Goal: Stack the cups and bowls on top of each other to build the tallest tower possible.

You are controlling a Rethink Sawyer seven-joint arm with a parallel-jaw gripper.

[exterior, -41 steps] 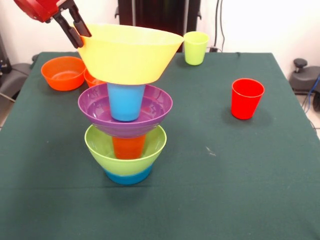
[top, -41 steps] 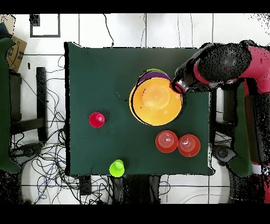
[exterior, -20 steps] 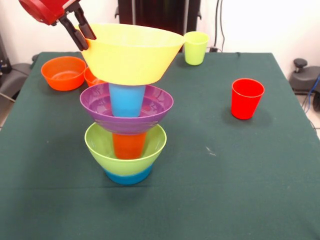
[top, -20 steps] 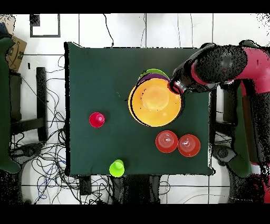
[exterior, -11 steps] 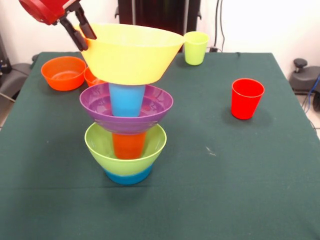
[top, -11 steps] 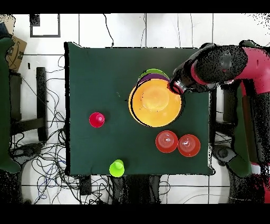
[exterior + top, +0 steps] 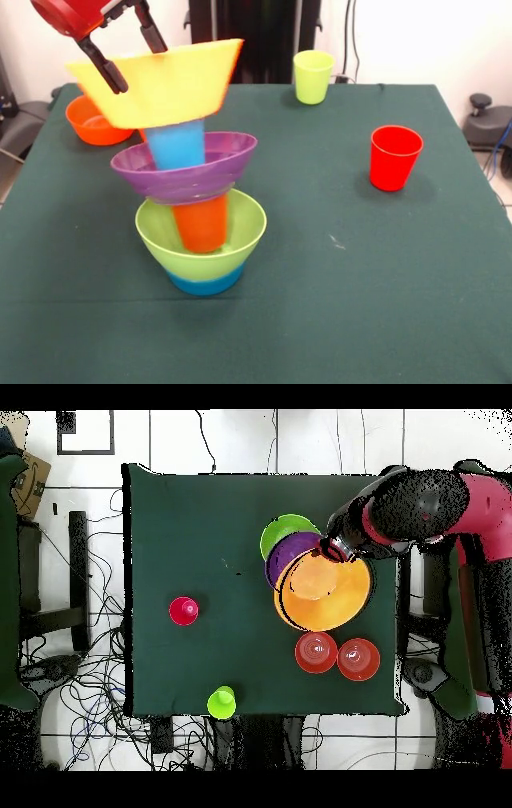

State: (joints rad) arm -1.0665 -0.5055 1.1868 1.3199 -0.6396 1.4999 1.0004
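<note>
Tower [image 7: 192, 184] of plastic bowls and cups, upright a moment ago, now leans toward my claw [image 7: 120, 44], whose spread fingers straddle the large yellow plastic bowl's [image 7: 160, 84] rim without pinching it. Collapse looks likely, undoing my stacking.

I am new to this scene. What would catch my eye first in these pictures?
The leaning tower near the table's middle: its yellow bowl on top tilts hard to the picture's left in the front view, with the purple bowl and blue cup under it also slanted. The gripper has open jaws astride the yellow bowl's rim.
</note>
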